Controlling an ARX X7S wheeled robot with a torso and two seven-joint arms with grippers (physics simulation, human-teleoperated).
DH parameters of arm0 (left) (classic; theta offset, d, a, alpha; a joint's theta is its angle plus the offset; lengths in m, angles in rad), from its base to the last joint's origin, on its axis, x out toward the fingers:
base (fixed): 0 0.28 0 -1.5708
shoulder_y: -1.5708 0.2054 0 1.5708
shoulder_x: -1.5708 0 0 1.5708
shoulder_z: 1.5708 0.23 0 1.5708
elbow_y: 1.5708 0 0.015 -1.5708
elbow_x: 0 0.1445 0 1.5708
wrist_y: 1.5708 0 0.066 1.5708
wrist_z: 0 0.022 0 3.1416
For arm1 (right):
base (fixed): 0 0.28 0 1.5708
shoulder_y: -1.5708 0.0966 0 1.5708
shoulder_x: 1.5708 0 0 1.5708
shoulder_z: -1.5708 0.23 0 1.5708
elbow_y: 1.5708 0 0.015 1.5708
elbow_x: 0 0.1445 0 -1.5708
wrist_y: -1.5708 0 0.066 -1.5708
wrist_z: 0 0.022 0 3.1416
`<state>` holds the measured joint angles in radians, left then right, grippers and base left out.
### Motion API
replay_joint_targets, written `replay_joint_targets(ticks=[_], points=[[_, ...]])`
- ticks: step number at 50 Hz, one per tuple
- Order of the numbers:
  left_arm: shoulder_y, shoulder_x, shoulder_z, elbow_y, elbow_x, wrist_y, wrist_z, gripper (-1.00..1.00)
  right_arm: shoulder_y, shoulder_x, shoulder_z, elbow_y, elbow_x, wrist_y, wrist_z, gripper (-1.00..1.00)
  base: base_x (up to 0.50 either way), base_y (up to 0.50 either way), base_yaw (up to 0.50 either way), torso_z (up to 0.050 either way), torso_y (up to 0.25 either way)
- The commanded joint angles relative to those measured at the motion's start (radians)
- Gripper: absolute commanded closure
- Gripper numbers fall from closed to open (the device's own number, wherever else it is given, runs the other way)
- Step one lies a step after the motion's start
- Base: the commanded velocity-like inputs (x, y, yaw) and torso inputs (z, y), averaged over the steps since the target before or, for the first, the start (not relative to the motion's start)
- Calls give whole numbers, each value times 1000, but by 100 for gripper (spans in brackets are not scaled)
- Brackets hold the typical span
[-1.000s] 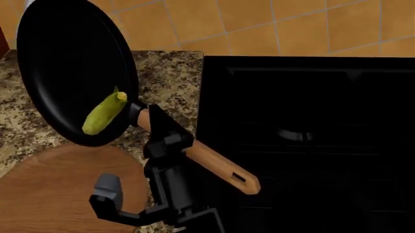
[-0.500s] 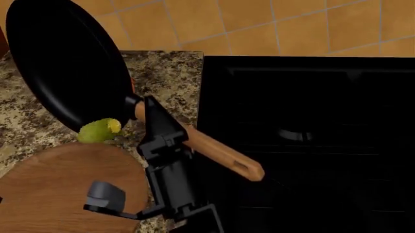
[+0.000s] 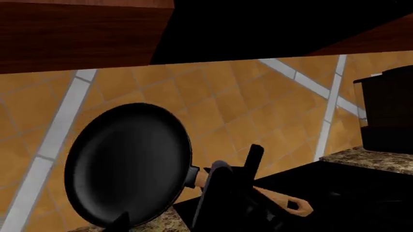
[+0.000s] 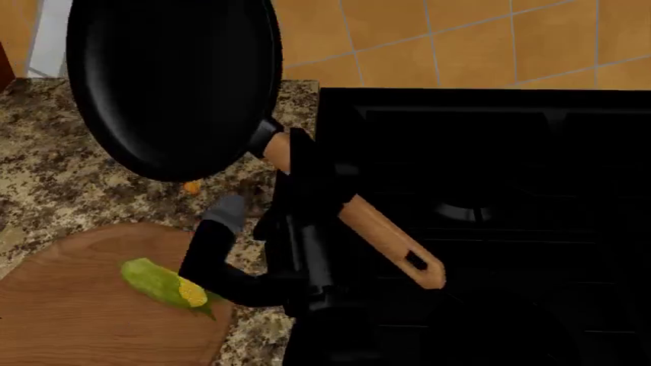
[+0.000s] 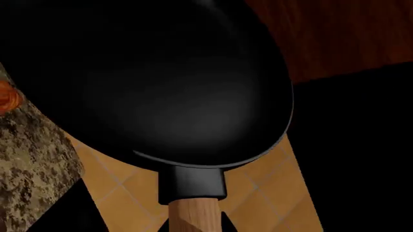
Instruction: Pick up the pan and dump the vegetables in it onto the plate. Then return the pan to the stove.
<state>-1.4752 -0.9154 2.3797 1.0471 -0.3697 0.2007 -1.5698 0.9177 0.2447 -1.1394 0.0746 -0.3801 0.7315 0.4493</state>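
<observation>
Right gripper [image 4: 300, 183] is clamped on the pan [image 4: 171, 84] handle, close behind the black collar where the wood starts; jaws are closed on the handle from both sides. Pan is held up in the air, tilted, over the granite counter [image 4: 61, 175] left of the stove [image 4: 489, 221]. Pan is empty, inside surface bare in the right wrist view [image 5: 174, 82]. The tan handle runs down-right over the stove's left edge, hole end free.

Left gripper: a dark fingered part shows in the left wrist view [image 3: 232, 188], in front of the pan handle; can't tell if its jaws are apart or together, or if it touches the handle.

Corn [image 4: 165, 283] lies on its side on the plate [image 4: 72, 320], near-left of the scene, kernel end pointing right, near the plate's right rim. Plate sits on the counter, below and nearer than the pan. Small orange thing [image 4: 191, 187] on the counter under the pan rim, unclear what.
</observation>
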Motion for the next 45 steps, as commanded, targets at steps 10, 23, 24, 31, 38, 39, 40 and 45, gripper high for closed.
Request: replay_joint_targets(ticks=[10, 23, 24, 31, 38, 39, 40, 45], points=[[17, -18, -15, 0, -4, -21, 0, -100, -26, 29, 279, -308, 221, 44, -214, 100, 0, 0, 0, 1, 3], [31, -32, -19, 0, 5, -27, 0, -100, -60, 58, 294, -402, 254, 90, -247, 100, -50, -142, 0, 1, 2], [33, -32, -21, 0, 5, -29, 0, -100, -63, 61, 292, -411, 252, 94, -246, 100, -191, -500, 0, 0, 0], [48, -24, -38, 0, -2, -39, 0, -100, -71, 74, 308, -460, 251, 104, -239, 100, -195, -500, 0, 0, 2], [64, -13, -51, 0, -8, -51, 0, -100, -72, 84, 338, -476, 248, 105, -219, 100, -147, -500, 0, 1, 1], [65, -13, -52, 0, -8, -51, 0, -100, -73, 84, 342, -477, 249, 105, -218, 100, -70, -500, 0, 0, 0], [61, -15, -49, 0, -8, -48, 0, -100, -73, 86, 345, -480, 249, 104, -216, 100, -47, -500, 0, 0, 10], [60, -14, -55, 0, -18, -39, 1, -100, -62, 84, 356, -493, 250, 120, -217, 100, -43, -500, 0, 0, 2]])
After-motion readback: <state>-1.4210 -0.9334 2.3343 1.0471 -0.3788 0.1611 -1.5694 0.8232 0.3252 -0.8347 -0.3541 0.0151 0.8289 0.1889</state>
